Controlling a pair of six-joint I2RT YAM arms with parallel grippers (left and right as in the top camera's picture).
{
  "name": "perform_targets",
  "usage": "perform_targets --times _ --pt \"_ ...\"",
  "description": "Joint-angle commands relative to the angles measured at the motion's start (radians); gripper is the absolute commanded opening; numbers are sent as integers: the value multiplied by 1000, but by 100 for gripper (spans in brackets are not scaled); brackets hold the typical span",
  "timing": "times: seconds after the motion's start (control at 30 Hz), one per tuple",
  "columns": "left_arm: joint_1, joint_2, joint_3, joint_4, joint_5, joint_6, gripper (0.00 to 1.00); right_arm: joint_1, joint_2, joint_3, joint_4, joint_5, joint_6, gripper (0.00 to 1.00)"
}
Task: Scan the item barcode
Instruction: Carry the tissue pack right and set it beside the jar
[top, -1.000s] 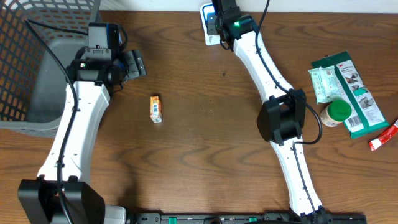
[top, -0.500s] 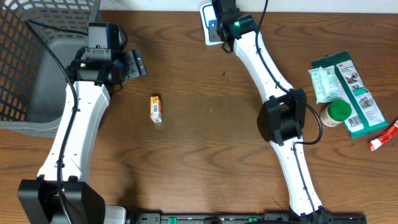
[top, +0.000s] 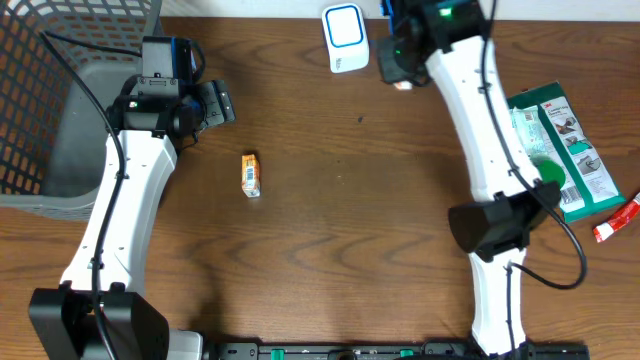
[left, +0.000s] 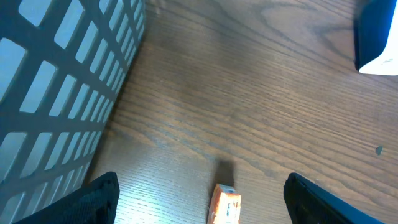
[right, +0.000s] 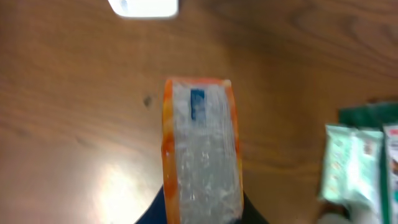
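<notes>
**Right gripper clamps packet beside scanner**

The brown wooden table carries everything. A grey mesh basket fills its far left corner. At the right edge lie green packs, with a red tube just beside their near end. The white, blue-faced scanner sits at the middle of the far edge. The right gripper hangs just right of the scanner and apart from it. Its jaws are clenched on the packet, a clear-wrapped one with an orange rim, held above the wood. The left gripper hovers beside the basket, jaws spread wide and grasping nothing. A small orange box lies flat on the table near that gripper, well apart from the scanner
</notes>
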Motion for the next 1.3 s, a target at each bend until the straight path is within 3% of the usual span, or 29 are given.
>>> perform_targets --times 0.0,0.13,0.37,0.67,0.7,0.73,0.77,0.8,0.87,1.27 --pt "3 -10 14 -3 -12 10 85 -50 34 -5 -67 2 -46 1" --pt "3 -10 14 -3 -12 10 85 -108 48 -6 -151 3 -46 1" --pt "3 -10 14 -3 -12 10 85 -214 49 -125 -150 3 -46 1" --pt "3 -10 13 -3 -13 10 86 -360 49 -385 -14 147 -45 1" --pt "3 -10 13 -3 -12 10 86 -373 49 -394 -8 140 -46 4" --pt "3 -10 13 -3 -12 10 85 -387 49 -404 -4 132 -46 16" --pt "3 -10 13 -3 -12 10 85 -397 49 -409 -3 124 -46 35" --pt "3 -10 13 -3 -12 10 85 -407 49 -412 -5 118 -46 72" --pt "3 -10 13 -3 -12 10 85 -425 49 -414 -8 116 -47 96" --pt "3 -10 13 -3 -12 10 85 -458 49 -413 -14 116 -53 99"
